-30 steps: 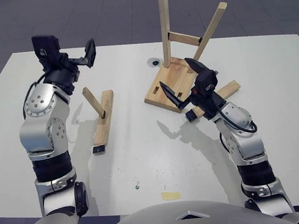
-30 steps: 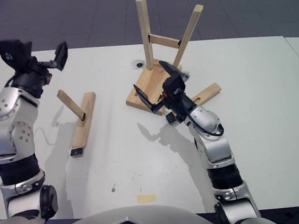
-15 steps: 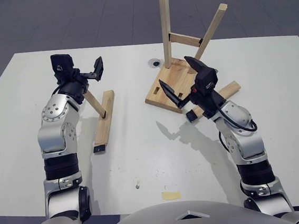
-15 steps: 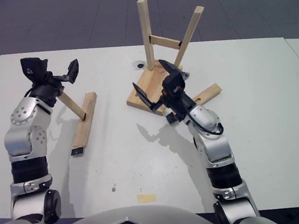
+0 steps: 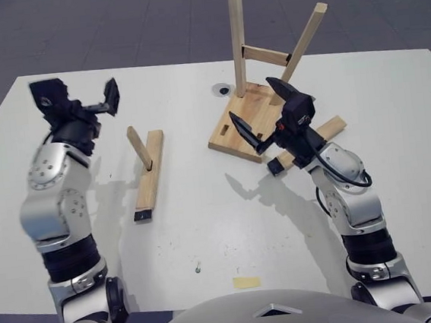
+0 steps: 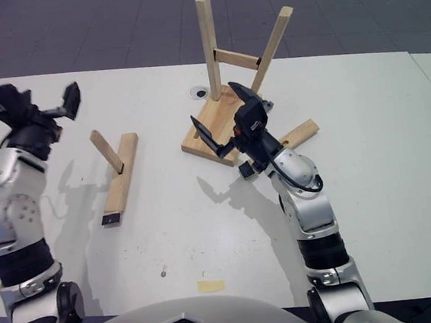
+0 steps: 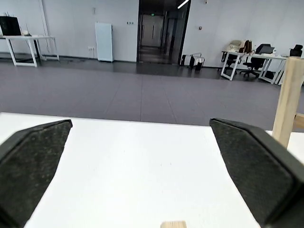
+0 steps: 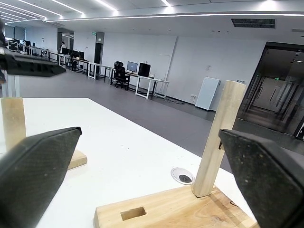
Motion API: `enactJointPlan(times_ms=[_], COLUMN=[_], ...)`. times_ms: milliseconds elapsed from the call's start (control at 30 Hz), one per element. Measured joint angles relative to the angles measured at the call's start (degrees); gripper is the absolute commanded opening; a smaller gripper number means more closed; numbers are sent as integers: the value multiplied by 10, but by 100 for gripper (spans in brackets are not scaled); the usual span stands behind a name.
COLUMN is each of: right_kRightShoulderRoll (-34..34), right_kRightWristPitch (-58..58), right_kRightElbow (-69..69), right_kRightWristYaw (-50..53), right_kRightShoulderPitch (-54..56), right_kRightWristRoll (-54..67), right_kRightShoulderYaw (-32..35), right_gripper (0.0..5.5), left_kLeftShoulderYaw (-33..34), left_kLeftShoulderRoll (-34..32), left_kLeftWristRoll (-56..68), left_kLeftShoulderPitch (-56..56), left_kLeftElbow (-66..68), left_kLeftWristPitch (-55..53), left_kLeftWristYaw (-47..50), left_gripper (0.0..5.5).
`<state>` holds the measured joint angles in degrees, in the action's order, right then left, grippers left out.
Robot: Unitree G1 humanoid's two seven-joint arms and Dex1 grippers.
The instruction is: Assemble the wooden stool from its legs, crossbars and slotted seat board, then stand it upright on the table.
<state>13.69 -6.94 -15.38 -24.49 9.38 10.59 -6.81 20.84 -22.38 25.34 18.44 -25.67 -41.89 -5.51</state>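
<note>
- Far left, the left claw [image 5: 79, 96] hangs in the air over the table's [image 5: 207, 231] left side. Its jaws are spread wide with nothing between them.
- Just right of it and lower down, a loose leg [image 5: 150, 175] lies flat on the table, dark cap at its near end. A short stub [image 5: 136, 146] slants up from its middle. Claw and leg are clearly apart.
- Towards the front edge there is a tiny screw [image 5: 199, 268], and right of it a yellow tape scrap [image 5: 246, 282].
- At centre back, a round grommet [image 5: 225, 90] sits in the tabletop, just left of the seat board.
- The seat board [image 5: 252, 104] lies right of centre, slots facing up. An upright leg [image 5: 238, 37] and a leaning leg [image 5: 305, 42] rise from its far side, joined by a crossbar [image 5: 266, 55].
- The right claw [image 5: 263, 115] hovers over the board's near right part, gaping wide and gripping nothing. Even its lower finger is well clear of the wood.
- Furthest right, a second loose leg [image 5: 331, 129] lies on the table and pokes out from behind that claw, beside the board.
</note>
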Motion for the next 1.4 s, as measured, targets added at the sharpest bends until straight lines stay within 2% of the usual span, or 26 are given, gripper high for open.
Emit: enactJointPlan(times_ms=[100,167,233,400,567,800,1033,1267,1400], right_kRightShoulderRoll=[0,0,0,0,1,1,-6,-7,-8], right_kRightWristPitch=[-1,-1,-1,-2,-1,-1,0,0,-12], right_kRightElbow=[-11,-16,-18,-18,-16,-16,-21,-26,-7], right_kRightWristYaw=[3,6,7,6,6,6,23,39,36], right_kRightShoulderPitch=[-12,-20,-31,-32,-31,-31,-40,-55,-15], right_kRightWristRoll=[-3,-3,-4,-6,-12,-16,-24,-27,-10], right_kRightShoulderYaw=[-1,-1,-1,-7,-7,-7,-6,2,19], right_gripper=[540,540,540,540,540,540,540,540,540], left_kLeftShoulderYaw=[-5,-29,-58,-118,-177,-176,-213,-237,-244], left_kLeftShoulderRoll=[-23,-29,-31,-17,-6,-22,-53,-56,-51], left_kLeftWristRoll=[30,39,29,-15,-32,-51,-61,-91,-143], left_kLeftShoulderPitch=[-30,-114,-190,-187,-171,-168,-164,-138,-95], left_kLeftElbow=[-92,-128,-125,-69,6,46,35,60,47], left_kLeftWristPitch=[-79,-134,-168,-170,-163,-169,-176,-140,-68], left_kLeftWristYaw=[-3,-9,-9,12,-10,-24,-53,-72,-50], left_gripper=[539,539,539,539,455,332,209,208,208])
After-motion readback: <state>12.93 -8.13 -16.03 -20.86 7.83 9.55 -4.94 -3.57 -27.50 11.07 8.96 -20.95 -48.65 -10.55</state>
